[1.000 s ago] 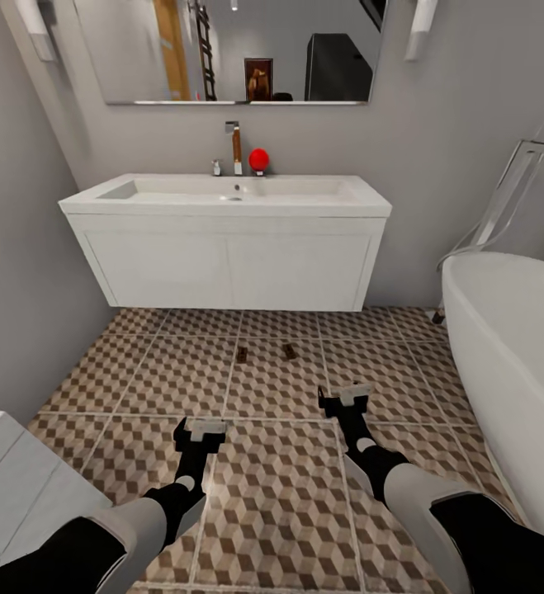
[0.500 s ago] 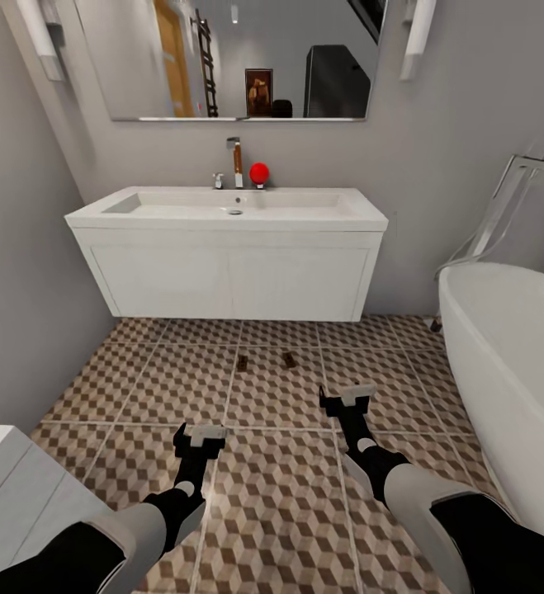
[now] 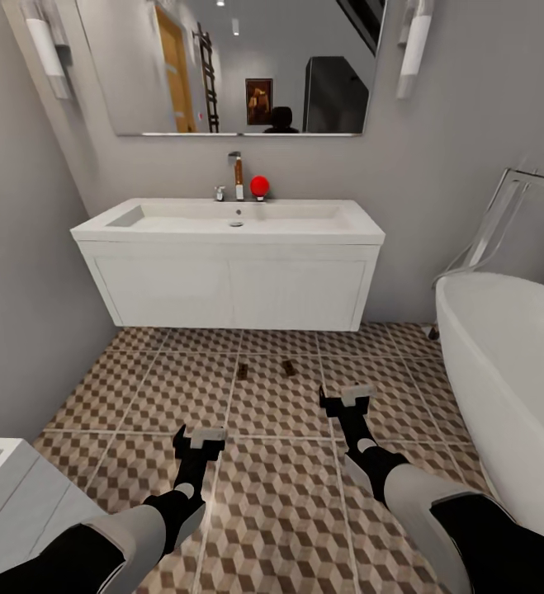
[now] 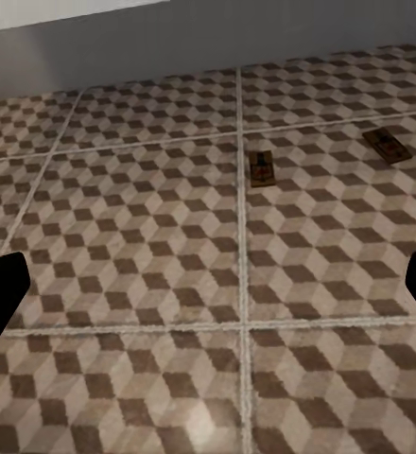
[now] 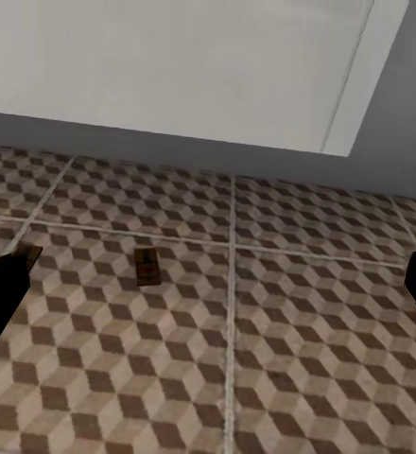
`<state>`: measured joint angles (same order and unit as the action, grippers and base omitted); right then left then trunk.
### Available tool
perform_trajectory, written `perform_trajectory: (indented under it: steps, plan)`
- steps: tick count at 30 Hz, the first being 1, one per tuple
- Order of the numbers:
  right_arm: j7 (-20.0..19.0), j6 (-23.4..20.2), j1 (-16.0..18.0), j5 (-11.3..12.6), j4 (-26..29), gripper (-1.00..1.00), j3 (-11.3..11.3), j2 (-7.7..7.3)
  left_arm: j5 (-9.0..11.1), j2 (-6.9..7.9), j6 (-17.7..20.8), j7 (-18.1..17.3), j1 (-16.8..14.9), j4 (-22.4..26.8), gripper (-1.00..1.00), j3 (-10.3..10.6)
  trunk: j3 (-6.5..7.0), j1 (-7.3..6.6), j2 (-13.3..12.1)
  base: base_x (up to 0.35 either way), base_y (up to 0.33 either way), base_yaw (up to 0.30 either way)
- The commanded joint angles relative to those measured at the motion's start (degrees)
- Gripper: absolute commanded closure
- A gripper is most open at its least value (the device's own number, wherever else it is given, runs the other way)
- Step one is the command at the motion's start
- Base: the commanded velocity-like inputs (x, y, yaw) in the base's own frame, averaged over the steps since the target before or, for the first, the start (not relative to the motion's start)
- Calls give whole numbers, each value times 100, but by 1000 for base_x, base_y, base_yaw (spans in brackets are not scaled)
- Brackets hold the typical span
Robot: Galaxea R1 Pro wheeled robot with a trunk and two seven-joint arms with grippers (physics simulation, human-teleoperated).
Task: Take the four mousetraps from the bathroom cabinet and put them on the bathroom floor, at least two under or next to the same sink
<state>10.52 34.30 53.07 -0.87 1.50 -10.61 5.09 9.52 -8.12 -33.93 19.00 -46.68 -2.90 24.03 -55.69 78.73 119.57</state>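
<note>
Since a second ago the head view has tilted up: the sink [image 3: 230,247] and mirror [image 3: 238,66] sit lower in the picture and the mirror shows more of the room. The arms and the items on the floor hold the same layout.

Two mousetraps lie flat on the bathroom floor [image 3: 181,388], just in front of the wall-hung sink. The left mousetrap [image 3: 242,371] rests beside a grout line; the right mousetrap [image 3: 289,367] lies near it, apart, on the same tile.

The left gripper [image 3: 205,435] hangs above the tiles with its jaws spread wide and nothing between them; in its wrist view the dark fingertips [image 4: 0,303] stand at opposite edges. The right gripper [image 3: 354,396] is likewise spread wide and empty, short of the traps.

A white bathtub [image 3: 511,388] stands at the right. A chrome tap [image 3: 237,175] and a red ball [image 3: 259,185] sit at the back of the basin.
</note>
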Motion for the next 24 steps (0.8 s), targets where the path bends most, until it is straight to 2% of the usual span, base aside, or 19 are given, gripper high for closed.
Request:
perform_trajectory:
  steps: [1,24]
  plan:
    - [54,6,4,-11,-7,-100,-46,1,50,-5,-35,7,-9,-25,-100,49,20,-23,-39,0,0,0]
    - [55,7,2,-9,-7,-100,-46,1,50,-31,-35,-78,35,-64,-100,49,578,-528,-962,0,0,0]
